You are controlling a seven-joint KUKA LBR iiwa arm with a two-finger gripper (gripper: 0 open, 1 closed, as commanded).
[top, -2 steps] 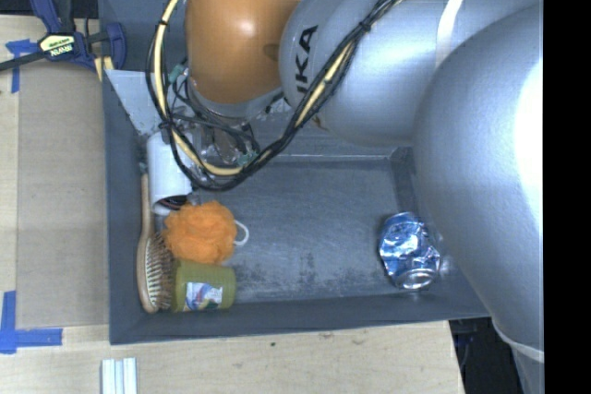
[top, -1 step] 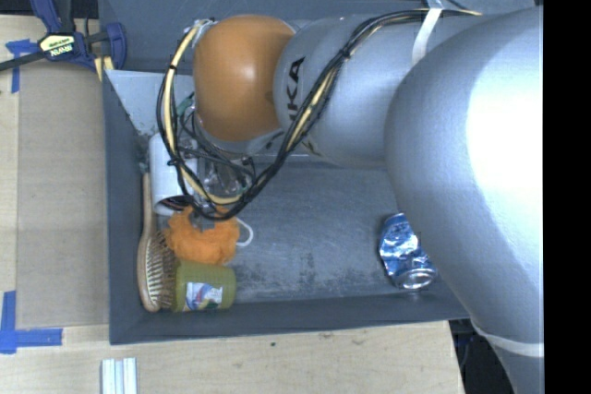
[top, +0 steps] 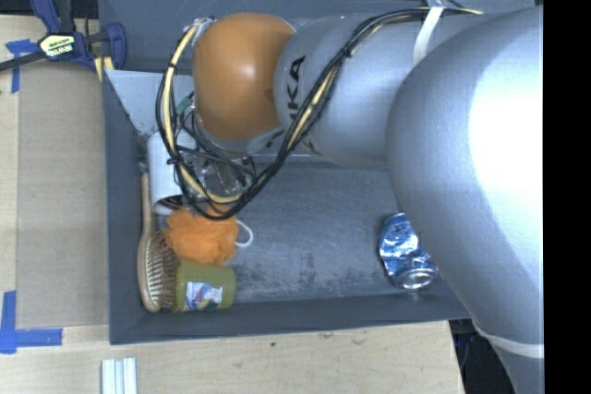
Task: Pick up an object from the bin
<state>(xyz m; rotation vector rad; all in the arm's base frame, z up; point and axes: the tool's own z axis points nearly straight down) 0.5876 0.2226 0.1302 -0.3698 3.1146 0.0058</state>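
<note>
My gripper [top: 214, 180] hangs under the arm's wrist over the left part of the bin, mostly hidden by cables. Just below it lies an orange fluffy ball [top: 199, 237] with a white loop at its right side. An olive-green cylinder with a picture label [top: 205, 288] lies on its side right under the ball, by the front wall. A white object [top: 164, 176] stands against the left wall, beside the gripper.
A wooden hairbrush [top: 153, 265] lies along the left wall, bristles toward the green cylinder. A crushed blue and silver can [top: 404, 252] rests at the front right, next to the arm. The arm covers the back and right of the bin.
</note>
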